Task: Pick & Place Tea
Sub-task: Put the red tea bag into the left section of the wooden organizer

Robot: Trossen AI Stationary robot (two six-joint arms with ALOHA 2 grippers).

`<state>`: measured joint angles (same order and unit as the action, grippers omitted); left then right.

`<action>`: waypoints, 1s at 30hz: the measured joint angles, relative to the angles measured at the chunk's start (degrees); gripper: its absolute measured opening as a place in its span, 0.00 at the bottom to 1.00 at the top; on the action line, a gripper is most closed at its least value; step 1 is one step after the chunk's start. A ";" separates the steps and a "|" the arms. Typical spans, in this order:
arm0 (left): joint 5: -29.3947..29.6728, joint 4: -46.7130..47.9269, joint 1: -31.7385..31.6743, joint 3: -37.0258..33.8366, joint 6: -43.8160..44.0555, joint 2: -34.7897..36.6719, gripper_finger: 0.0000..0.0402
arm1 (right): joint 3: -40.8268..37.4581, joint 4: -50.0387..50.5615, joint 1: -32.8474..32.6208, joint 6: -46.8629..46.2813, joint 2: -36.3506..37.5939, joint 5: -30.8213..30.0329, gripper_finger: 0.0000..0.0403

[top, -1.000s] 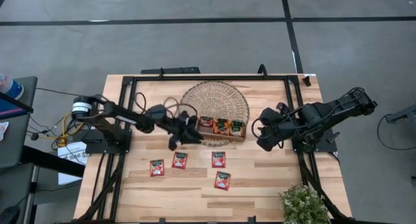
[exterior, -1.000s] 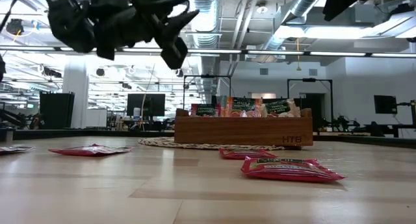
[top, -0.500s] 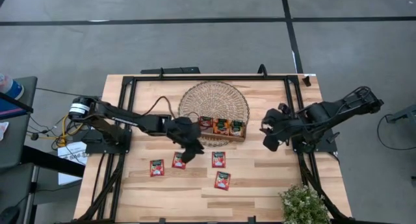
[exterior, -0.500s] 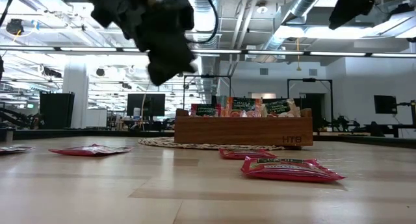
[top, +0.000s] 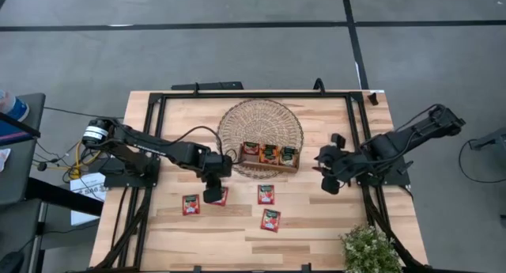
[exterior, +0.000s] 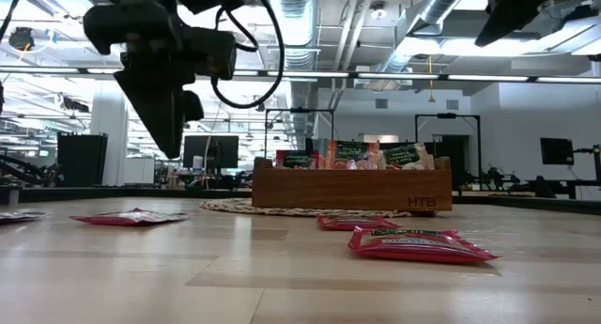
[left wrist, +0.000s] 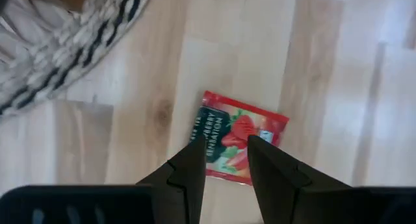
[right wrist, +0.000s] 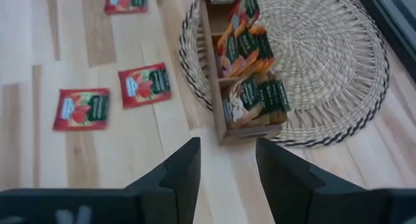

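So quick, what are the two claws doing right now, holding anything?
Left gripper: open, empty, hanging over a red tea sachet on the table.
Right gripper: open, empty, off to the side near the wooden tray.

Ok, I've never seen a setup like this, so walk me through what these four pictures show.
It is a robot with two dark arms at a wooden table.

One picture looks straight down, one looks level across the tabletop, and two come from cameras on the arms' wrists.

On a round woven mat stands a wooden tray filled with tea sachets. Four more red tea sachets lie loose on the table, and a small plant sits at one corner.

The left gripper hangs open over one loose sachet and holds nothing. The right gripper waits open and empty near the tray.
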<state>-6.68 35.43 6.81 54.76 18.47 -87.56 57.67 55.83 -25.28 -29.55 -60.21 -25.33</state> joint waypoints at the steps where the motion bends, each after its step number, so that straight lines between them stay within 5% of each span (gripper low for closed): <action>1: 0.63 0.04 0.00 0.00 -0.94 -0.25 0.26 | 0.00 -0.04 0.02 0.14 -0.54 -0.03 0.34; 30: -1.22 -2.19 -0.44 0.15 -10.37 -15.18 0.24 | 0.00 -3.19 2.53 -0.34 -2.35 0.27 0.33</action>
<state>-7.90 33.24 6.37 54.92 8.09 -102.74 57.67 52.64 -22.74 -29.89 -62.57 -25.06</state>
